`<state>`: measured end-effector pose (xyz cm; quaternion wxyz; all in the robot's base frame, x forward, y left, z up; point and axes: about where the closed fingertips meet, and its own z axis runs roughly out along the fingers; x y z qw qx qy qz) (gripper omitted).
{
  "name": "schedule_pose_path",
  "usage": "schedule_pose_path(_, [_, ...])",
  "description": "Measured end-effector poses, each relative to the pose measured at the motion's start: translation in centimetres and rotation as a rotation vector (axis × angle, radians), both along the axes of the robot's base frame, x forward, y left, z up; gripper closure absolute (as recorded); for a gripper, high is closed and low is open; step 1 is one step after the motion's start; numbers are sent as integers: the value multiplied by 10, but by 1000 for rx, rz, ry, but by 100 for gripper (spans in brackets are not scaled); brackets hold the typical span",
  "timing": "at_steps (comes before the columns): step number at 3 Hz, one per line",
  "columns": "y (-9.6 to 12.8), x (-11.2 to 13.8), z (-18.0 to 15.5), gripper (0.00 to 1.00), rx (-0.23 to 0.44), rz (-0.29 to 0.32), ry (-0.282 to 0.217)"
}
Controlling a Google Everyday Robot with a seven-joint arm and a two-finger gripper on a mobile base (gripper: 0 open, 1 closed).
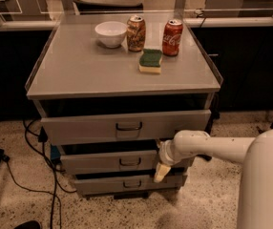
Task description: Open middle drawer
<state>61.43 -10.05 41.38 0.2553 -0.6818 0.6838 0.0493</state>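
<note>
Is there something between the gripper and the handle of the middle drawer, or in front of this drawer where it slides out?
Nothing visible. The gripper is at the right end of the middle drawer front, and only bare panel lies between it and the handle. No object stands before the drawer.

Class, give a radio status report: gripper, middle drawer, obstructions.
Gripper at right end of middle drawer front, right of its handle. Top drawer juts forward above it. Cables on floor, left of cabinet.
</note>
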Motion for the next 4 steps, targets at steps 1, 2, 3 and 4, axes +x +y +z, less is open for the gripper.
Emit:
schedule_pose_path(1, [0, 2, -10, 0, -21, -12, 53])
schedule_pose_path(2, [6, 0, -14, 0, -22, 1, 66])
schedule_pose_path(3, [6, -2, -14, 0, -24, 2, 70])
schedule_pose_path(4, [0, -11, -14, 0, -30, -8, 86])
